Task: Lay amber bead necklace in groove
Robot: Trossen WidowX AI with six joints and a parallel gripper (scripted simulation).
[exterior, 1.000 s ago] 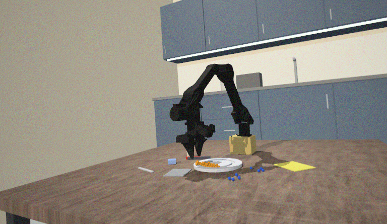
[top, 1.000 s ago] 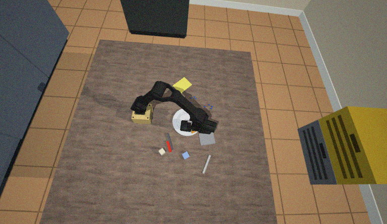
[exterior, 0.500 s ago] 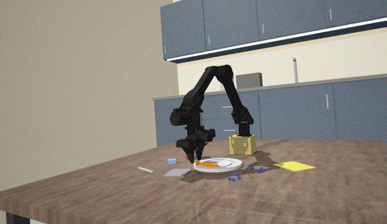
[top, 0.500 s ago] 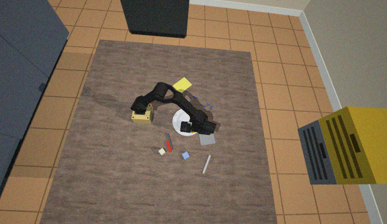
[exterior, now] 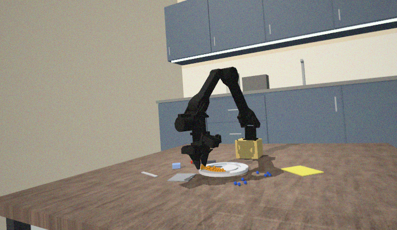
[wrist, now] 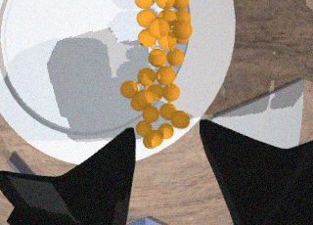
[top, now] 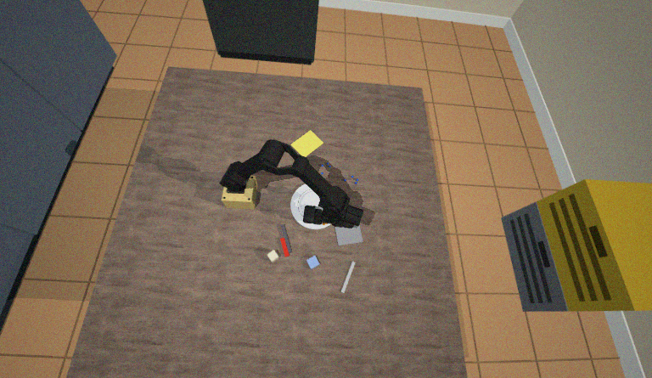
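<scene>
The amber bead necklace (wrist: 159,49) (exterior: 213,168) lies bunched in a double strand along one side of the round white bead board (wrist: 59,4) (exterior: 234,166) (top: 298,200), partly over its groove. My gripper (wrist: 167,130) (exterior: 199,166) (top: 314,215) is down at the board's rim. Its fingers stand apart on either side of the necklace's near end, and I cannot see them touching the beads. In the top view the arm hides the necklace.
Loose blue beads (exterior: 240,182) (top: 353,179) lie beside the board. A grey square (top: 348,234) (exterior: 181,177), a small blue block (top: 312,262), a white stick (top: 347,276), a red-and-grey bar (top: 284,245), a cream cube (top: 272,256) and a yellow sheet (top: 306,143) lie around.
</scene>
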